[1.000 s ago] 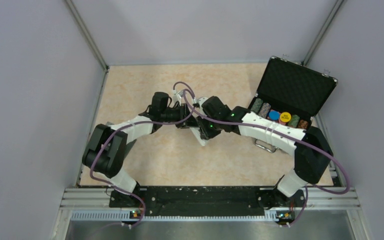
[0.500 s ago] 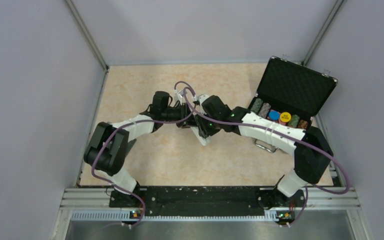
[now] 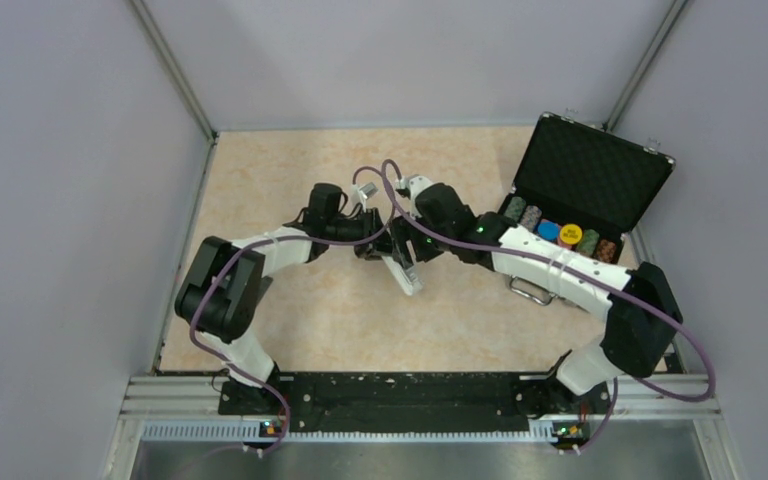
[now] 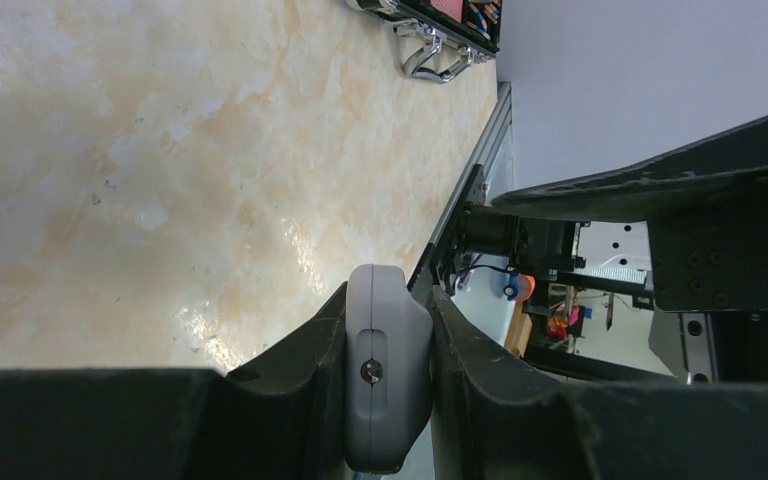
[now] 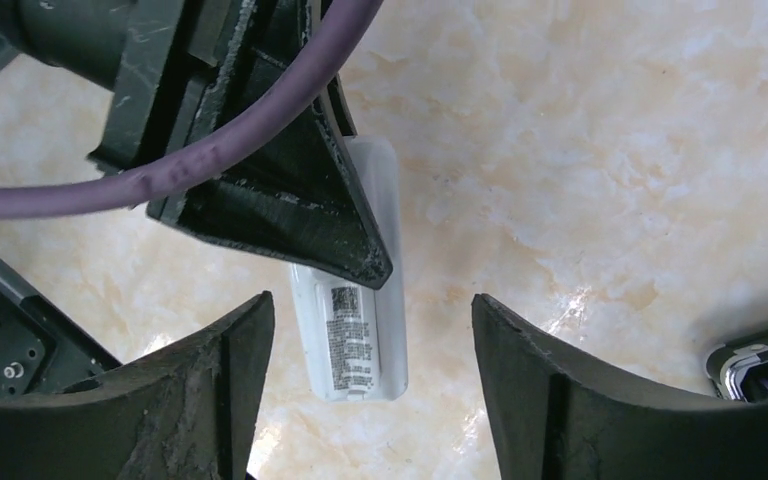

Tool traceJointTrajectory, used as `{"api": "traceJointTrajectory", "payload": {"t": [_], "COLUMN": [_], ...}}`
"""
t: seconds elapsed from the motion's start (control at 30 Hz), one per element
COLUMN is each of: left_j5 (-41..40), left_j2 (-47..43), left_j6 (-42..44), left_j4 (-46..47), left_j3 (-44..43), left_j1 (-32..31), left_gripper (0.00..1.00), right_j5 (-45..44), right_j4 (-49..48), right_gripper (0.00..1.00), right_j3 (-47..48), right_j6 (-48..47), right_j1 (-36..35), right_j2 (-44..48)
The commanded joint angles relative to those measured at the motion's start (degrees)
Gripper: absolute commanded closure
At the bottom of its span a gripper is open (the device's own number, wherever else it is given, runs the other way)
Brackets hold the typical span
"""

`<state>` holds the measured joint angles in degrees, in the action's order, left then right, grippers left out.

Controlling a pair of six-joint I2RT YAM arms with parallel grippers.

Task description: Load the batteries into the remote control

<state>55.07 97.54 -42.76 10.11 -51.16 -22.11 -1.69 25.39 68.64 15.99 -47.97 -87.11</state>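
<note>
My left gripper [image 3: 375, 243] is shut on one end of the slim white remote control [image 3: 407, 276] and holds it tilted over the table's middle. In the left wrist view the remote's end [image 4: 388, 375] sits clamped between both fingers of that gripper [image 4: 388, 335]. My right gripper [image 3: 409, 243] is open and empty just above the remote. In the right wrist view the gripper [image 5: 370, 325] straddles the remote's labelled back [image 5: 352, 338] without touching it. The left gripper's finger [image 5: 300, 215] covers the remote's upper part. No batteries are in view.
An open black case [image 3: 590, 180] with striped poker-chip stacks [image 3: 560, 235] stands at the right; its metal handle [image 4: 432, 62] faces the table's front edge. A dark flat object [image 5: 760, 370] lies at the right wrist view's edge. Grey walls enclose the marbled table [image 3: 290, 320].
My right arm has drawn back, up and away from the remote's lower end, so more of the remote shows. The left gripper still holds the remote, shifted slightly.
</note>
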Motion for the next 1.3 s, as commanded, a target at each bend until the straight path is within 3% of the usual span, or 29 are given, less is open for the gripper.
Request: {"api": "traceJointTrajectory", "payload": {"t": [0.0, 0.37, 0.47, 0.77, 1.27], "left_j5": [2.4, 3.0, 2.8, 1.0, -4.3], "left_j2": [0.7, 0.4, -0.5, -4.5, -11.5], "left_j6": [-1.7, -13.3, -18.7, -26.3, -29.4], "left_j4": [2.1, 12.7, 14.1, 16.1, 13.5], "left_j3": [-2.8, -1.9, -2.2, -3.9, -5.9], "left_j1": [1.0, 3.2, 3.9, 5.6, 5.8], "left_gripper": [1.0, 1.0, 1.0, 1.0, 1.0], "right_j5": [1.4, 5.1, 6.6, 9.5, 14.9], "right_j4": [-3.6, -6.0, -5.0, -9.6, -15.5], "right_gripper": [0.28, 0.2, 0.15, 0.1, 0.26], "right_j3": [-1.5, -6.5, -5.2, -5.0, -7.2], "right_j6": [0.9, 11.0, 15.6, 26.8, 32.6], "right_j1": [1.3, 8.2, 10.8, 13.7, 14.7], "right_j2": [5.7, 13.0, 13.3, 15.9, 15.5]}}
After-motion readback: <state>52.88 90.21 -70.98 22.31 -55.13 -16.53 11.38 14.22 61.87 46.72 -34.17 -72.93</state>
